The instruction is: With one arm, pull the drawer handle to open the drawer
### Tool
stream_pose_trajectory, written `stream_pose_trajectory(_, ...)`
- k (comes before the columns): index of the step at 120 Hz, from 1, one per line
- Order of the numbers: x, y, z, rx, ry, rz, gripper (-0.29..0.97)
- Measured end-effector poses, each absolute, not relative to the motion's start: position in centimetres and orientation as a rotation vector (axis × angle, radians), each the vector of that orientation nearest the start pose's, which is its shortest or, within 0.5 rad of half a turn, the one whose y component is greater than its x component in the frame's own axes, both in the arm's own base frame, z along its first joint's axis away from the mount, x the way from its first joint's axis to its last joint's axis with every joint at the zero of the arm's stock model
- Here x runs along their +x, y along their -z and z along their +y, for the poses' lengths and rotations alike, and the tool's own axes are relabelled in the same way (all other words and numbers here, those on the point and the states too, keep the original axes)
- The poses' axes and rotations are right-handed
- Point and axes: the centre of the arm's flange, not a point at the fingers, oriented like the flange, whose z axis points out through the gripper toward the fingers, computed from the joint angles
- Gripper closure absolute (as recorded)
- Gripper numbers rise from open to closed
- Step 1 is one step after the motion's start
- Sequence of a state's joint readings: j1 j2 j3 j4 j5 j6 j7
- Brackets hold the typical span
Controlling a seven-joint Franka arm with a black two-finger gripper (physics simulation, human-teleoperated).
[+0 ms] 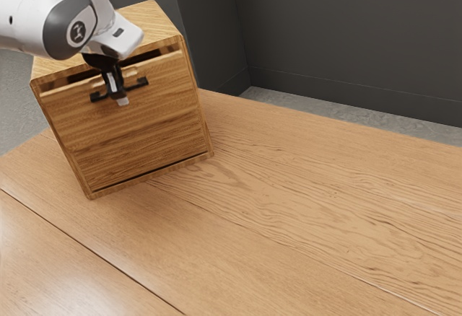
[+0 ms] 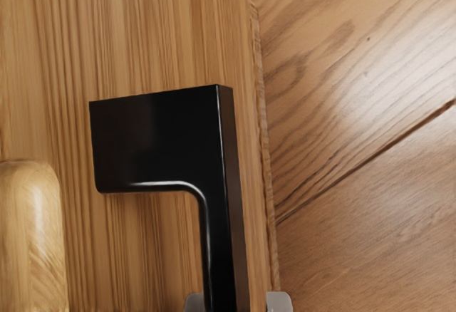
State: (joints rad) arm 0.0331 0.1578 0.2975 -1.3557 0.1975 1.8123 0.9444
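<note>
The wooden table (image 1: 303, 208) carried a wooden cabinet (image 1: 148, 20) at the far corner on the exterior view's left, set at an angle to the table boards. The drawer (image 1: 137, 125) made up the cabinet's front face, which faced the near side of the table. A dark gap showed along the drawer's upper edge, so the drawer stood slightly out of the cabinet.

The white arm (image 1: 50, 13) entered from the exterior view's upper left. Its last link was above the cabinet's front edge, with the hand pointed down across the drawer front.

The black drawer handle (image 1: 137, 84) was mounted high on the drawer front. Its long axis ran level across the face, parallel to the drawer's upper edge, and the bar stood off the wood on short legs. In the wrist view the drawer handle (image 2: 164, 137) lay directly under the hand against the wood grain.

The gripper (image 1: 119, 98) straddled the bar near its middle. Its grey fingertips (image 2: 279, 302) sat one on each side of the bar, not yet closed on it
</note>
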Motion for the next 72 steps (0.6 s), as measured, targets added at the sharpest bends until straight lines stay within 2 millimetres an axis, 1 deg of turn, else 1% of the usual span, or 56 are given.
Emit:
stream_pose_trajectory(22, 57.4, -68.1, 17.6, -2.592, 0.207, 0.922, 0.76)
stream_pose_trajectory(47, 56.6, -67.0, 16.8, -2.607, 0.206, 0.952, 0.69)
stream_pose_trajectory(60, 55.8, -67.0, 16.0, -2.612, 0.214, 0.974, 0.69)
stream_pose_trajectory(72, 55.5, -67.0, 15.5, -2.613, 0.22, 0.987, 0.69)
